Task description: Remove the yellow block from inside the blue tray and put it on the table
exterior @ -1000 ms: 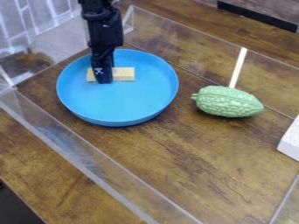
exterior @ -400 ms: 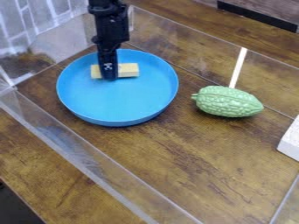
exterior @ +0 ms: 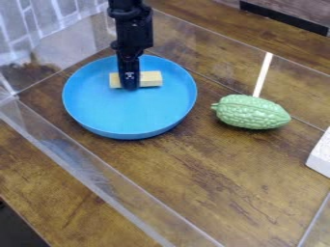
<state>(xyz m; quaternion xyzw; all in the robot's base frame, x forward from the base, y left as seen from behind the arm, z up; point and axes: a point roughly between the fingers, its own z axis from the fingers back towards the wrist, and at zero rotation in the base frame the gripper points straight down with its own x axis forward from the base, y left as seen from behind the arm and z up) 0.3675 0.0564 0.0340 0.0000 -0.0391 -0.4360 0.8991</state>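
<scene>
- Blue tray (exterior: 129, 121) on the brown worktop (exterior: 194, 188).
- Dark tool (exterior: 129, 81), fingers together, clamped on the yellow block (exterior: 150, 79), within the tray's outline.
- Green gourd (exterior: 252, 113) right of the tray.

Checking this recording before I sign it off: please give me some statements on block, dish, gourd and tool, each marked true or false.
1. The yellow block is over the blue dish, within its rim as seen here. True.
2. The green gourd lies inside the blue dish. False: it is on the table, beside the dish.
3. The tool is at the yellow block. True.
4. The yellow block is already on the table. False: it is still at the dish, so the task is not finished.
5. The blue dish is larger than the gourd. True.
</scene>
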